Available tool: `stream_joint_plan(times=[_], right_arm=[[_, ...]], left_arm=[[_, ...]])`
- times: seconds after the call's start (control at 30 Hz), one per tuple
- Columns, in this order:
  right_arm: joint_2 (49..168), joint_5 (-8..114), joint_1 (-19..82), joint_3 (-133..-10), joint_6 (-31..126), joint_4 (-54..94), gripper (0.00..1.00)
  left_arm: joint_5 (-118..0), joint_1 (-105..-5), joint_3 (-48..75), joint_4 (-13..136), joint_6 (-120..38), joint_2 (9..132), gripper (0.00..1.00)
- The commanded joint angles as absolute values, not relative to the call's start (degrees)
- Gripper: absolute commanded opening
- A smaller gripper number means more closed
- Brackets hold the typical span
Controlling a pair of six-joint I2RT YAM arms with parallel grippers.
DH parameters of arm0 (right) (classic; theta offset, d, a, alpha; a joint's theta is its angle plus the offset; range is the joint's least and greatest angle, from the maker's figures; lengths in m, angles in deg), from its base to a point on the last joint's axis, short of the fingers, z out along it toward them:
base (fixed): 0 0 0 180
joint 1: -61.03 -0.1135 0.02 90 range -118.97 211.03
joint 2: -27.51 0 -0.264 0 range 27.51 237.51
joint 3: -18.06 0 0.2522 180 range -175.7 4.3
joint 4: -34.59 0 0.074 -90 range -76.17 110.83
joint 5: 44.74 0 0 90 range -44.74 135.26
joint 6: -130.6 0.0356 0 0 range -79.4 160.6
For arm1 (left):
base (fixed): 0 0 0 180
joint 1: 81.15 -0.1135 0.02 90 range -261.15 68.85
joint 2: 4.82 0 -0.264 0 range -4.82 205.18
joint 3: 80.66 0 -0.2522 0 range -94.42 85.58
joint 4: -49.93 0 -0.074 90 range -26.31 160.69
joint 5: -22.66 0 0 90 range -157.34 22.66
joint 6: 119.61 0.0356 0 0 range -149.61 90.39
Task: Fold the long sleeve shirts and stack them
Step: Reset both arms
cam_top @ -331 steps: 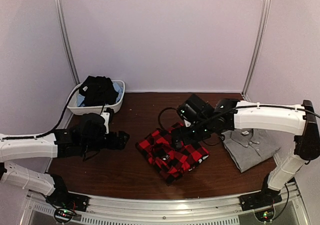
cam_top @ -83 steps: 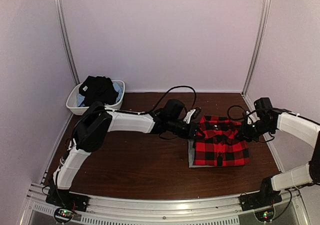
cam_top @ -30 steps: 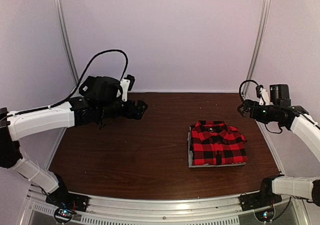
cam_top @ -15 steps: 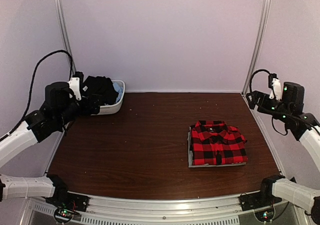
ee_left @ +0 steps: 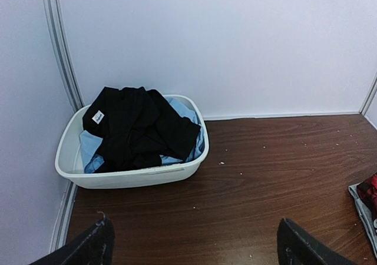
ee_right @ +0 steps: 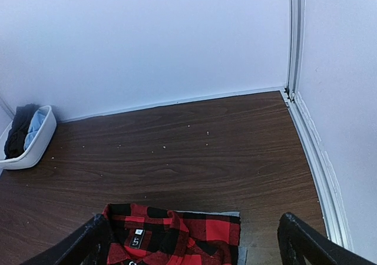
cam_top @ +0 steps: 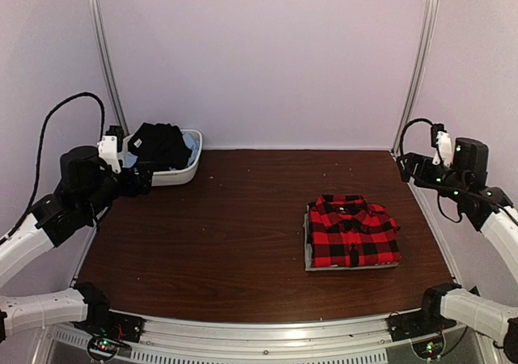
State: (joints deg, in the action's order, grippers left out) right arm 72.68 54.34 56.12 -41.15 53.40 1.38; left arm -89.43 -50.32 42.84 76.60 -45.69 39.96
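The left tool (cam_top: 139, 178) hangs with its jaws wide apart and nothing between them, just beside the white plastic tub (cam_top: 191, 166) in the far-left corner of the dark wooden desk (cam_top: 218, 243). The right tool (cam_top: 407, 167) is likewise spread and empty, raised near the right wall.

The red-and-black check flannel shirt (cam_top: 353, 233) lies folded on the right half of the desk. It rests on the plain grey shirt (cam_top: 307, 249), which shows only as a strip along the left and near edges. That stack looks finished.

The tub holds a black garment (cam_top: 158, 144) over light blue cloth (ee_left: 184, 113); whether these are shirts I cannot tell.

A reach into the tub could catch a finger on the rim and drag or tip it. The black cable loop (cam_top: 50, 121) above the left arm might snag on the aluminium post (cam_top: 104, 57). A low sweep by the right arm would skew the stack.

Bare desk runs wide between tub and stack. To the right of the stack, the edge and wall are close.
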Motion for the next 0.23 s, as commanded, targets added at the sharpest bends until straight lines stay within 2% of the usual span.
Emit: stream_joint_plan(times=[0.0,0.2], right_arm=[[72.2,54.6,55.8,-41.2,52.4,3.1,1.0],[72.0,54.6,55.9,-40.6,52.5,3.2,1.0]], left_arm=[[-89.1,-50.7,43.0,72.6,-44.7,40.4,0.98],[-88.9,-50.7,42.8,72.7,-44.8,41.1,0.98]])
